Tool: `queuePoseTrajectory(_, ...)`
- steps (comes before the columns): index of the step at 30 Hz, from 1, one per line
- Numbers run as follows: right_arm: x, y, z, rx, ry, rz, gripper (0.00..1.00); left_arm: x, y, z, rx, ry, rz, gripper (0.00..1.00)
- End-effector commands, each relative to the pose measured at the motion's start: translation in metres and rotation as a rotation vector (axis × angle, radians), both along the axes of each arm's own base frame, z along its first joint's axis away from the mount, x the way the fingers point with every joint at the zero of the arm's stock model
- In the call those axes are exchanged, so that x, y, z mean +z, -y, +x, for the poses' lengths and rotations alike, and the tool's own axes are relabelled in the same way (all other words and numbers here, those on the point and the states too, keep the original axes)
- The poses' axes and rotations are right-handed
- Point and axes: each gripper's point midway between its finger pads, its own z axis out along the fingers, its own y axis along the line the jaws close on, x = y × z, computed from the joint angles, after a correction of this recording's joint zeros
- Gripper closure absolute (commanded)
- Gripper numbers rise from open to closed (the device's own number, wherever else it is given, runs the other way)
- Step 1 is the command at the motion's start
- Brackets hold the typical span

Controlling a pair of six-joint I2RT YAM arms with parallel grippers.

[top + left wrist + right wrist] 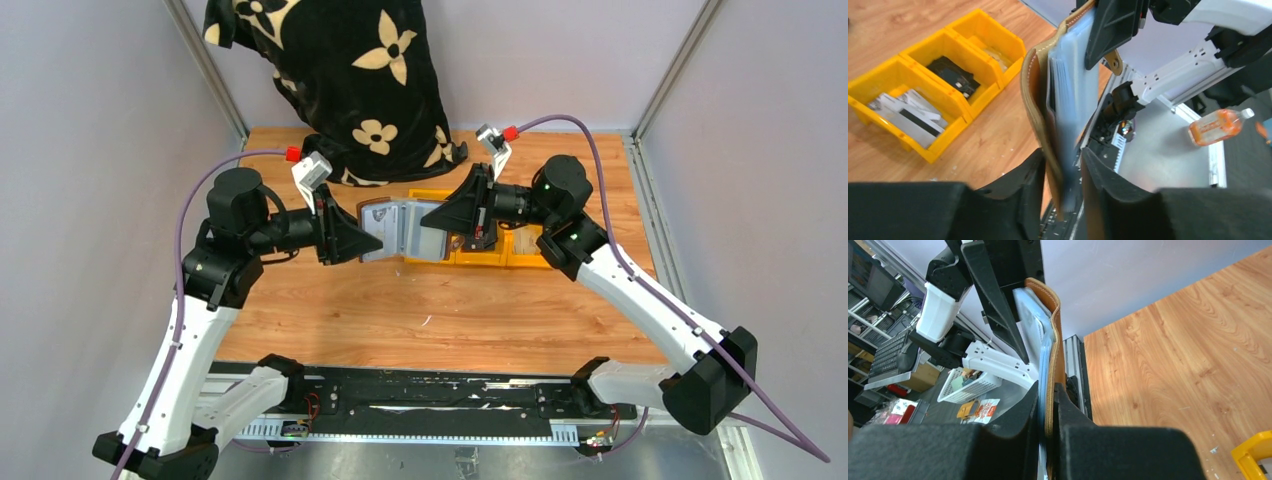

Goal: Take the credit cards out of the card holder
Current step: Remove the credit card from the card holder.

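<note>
Left gripper (352, 238) closing on one end, right gripper (447, 216) clamped on other end of brown card holder (398, 230), spread open between them, near yellow bins (517, 252) on wooden table (450, 320).

I read the card holder (1034, 95) as tan stitched leather, matt, and its inner sleeves (1075, 85) as clear glossy plastic. Smooth yellow plastic bins (940, 150). Satin wood-grain table (450, 310). Soft, matt, fleecy cloth (340, 70).

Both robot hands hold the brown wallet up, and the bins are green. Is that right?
No. The bins are yellow, not green; the left wrist view shows it. Only the right gripper holds the brown wallet up; the left gripper is still closing on it.
</note>
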Motion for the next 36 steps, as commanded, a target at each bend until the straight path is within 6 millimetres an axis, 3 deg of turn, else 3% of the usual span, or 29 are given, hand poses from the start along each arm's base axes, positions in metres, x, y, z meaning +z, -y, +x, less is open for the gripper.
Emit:
queuePoseTrajectory(1, 0.024, -0.002, -0.006, 0.046, 0.068, 0.054, 1.0, 0.016, 0.006, 0.005, 0.005, 0.02, -0.061, 0.73)
queuePoseTrajectory(4, 0.027, -0.004, -0.003, 0.053, 0.064, 0.068, 1.0, 0.018, 0.008, 0.002, -0.009, 0.006, -0.077, 0.84)
queuePoseTrajectory(7, 0.028, -0.006, -0.004, 0.079, 0.051, 0.081, 1.0, 0.025, 0.009, -0.004, -0.035, 0.011, -0.099, 0.86)
queuePoseTrajectory(14, 0.033, -0.003, -0.013, 0.121, 0.055, 0.109, 1.0, 0.031, 0.014, -0.021, -0.136, -0.031, -0.143, 0.61)
queuePoseTrajectory(19, 0.033, 0.0, -0.017, 0.132, 0.053, 0.112, 1.0, 0.043, 0.015, -0.042, -0.248, -0.035, -0.19, 0.74)
queuePoseTrajectory(25, 0.034, 0.004, -0.023, 0.175, 0.038, 0.122, 1.0, 0.049, 0.012, -0.062, -0.322, -0.016, -0.194, 0.71)
queuePoseTrajectory(30, 0.032, 0.004, -0.027, 0.208, 0.035, 0.115, 1.0, 0.052, 0.012, -0.063, -0.315, -0.011, -0.198, 0.89)
queuePoseTrajectory(32, 0.032, 0.004, -0.028, 0.221, 0.033, 0.11, 0.95, 0.055, 0.012, -0.062, -0.309, -0.009, -0.203, 0.95)
queuePoseTrajectory(36, 0.028, 0.005, -0.012, 0.165, 0.0, 0.055, 0.65, 0.055, 0.013, -0.052, -0.255, -0.049, -0.212, 1.0)
